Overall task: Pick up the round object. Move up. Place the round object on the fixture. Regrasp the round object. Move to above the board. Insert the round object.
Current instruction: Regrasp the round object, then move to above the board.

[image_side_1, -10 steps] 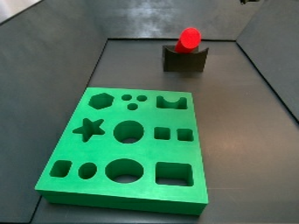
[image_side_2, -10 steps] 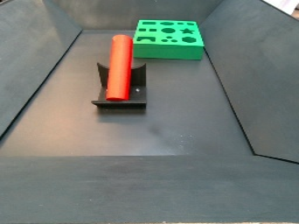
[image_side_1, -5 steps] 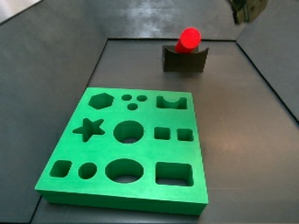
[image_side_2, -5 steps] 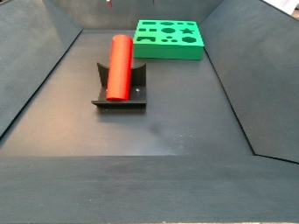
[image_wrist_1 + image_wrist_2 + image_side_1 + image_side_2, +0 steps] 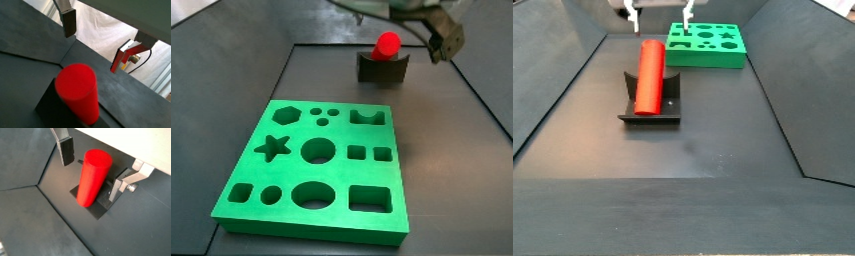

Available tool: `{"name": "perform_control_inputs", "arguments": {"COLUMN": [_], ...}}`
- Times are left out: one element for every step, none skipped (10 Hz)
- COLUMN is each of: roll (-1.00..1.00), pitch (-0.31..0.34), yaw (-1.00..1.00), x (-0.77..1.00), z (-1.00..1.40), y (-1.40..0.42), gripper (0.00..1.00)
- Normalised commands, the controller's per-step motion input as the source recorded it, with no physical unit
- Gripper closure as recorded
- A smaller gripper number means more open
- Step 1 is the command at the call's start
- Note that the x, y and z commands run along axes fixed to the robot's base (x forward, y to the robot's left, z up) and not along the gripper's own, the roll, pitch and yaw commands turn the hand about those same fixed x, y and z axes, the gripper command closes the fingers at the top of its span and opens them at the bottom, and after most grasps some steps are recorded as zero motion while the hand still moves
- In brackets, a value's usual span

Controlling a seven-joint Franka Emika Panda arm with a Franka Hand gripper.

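**Q:** How much open room is there around the pieces?

**A:** Plenty. The dark floor (image 5: 700,150) is bare in front of the fixture (image 5: 651,104), and sloped dark walls rise along its sides. In a side view the board (image 5: 315,172) lies flat near the front, well apart from the fixture (image 5: 382,68) at the far end, with a clear strip of floor between them. In another side view the board (image 5: 707,45) sits beyond the fixture, off to one side.

**Q:** What is there to count?

**A:** One round object (image 5: 648,75), one fixture, one board, one hand. The board's top shows thirteen cut-outs: a hexagon, a star, circles, squares and a notched square.

**Q:** Where is the round object?

**A:** It lies lengthwise on the fixture, cradled in the top notch. One side view shows it end-on as a red disc (image 5: 386,43) above the dark block.

**Q:** And the hand?

**A:** The hand (image 5: 659,14) hangs above the far end of the round object, not touching it. Its fingers are spread wide and hold nothing. In one wrist view the round object (image 5: 92,177) lies in the gap between them, one dark pad (image 5: 66,151) on each side and clear of the red surface. In a wrist view the flat red end (image 5: 75,82) is closest to the camera, with the hand (image 5: 97,44) beyond it.
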Motion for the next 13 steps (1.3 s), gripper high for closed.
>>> {"name": "perform_control_inputs", "arguments": {"roll": [0.11, 0.12, 0.13, 0.14, 0.14, 0.16, 0.16, 0.17, 0.17, 0.17, 0.0, 0.41, 0.37], "pitch": [0.041, 0.049, 0.051, 0.058, 0.059, 0.066, 0.067, 0.066, 0.068, 0.063, 0.0, -0.1, -0.109], "yaw": [0.08, 0.08, 0.09, 0.1, 0.1, 0.11, 0.12, 0.12, 0.13, 0.12, 0.0, 0.28, 0.26], "x": [0.43, 0.48, 0.47, 0.43, 0.42, 0.39, 0.37, 0.36, 0.33, 0.3, 0.0, -0.03, -0.03], "z": [-1.0, -1.0, -0.92, -0.74, -0.65, -0.44, -0.31, -0.19, -0.05, -0.03, 0.0, 1.0, 1.0], "y": [-0.03, -0.04, -0.05, -0.05, -0.05, -0.05, -0.05, -0.05, -0.06, -0.06, 0.0, 0.05, 0.04], "gripper": [0.0, 0.0, 0.0, 0.0, 0.0, 0.0, 0.0, 0.0, 0.0, 0.0, 1.0, 1.0, 1.0]}}
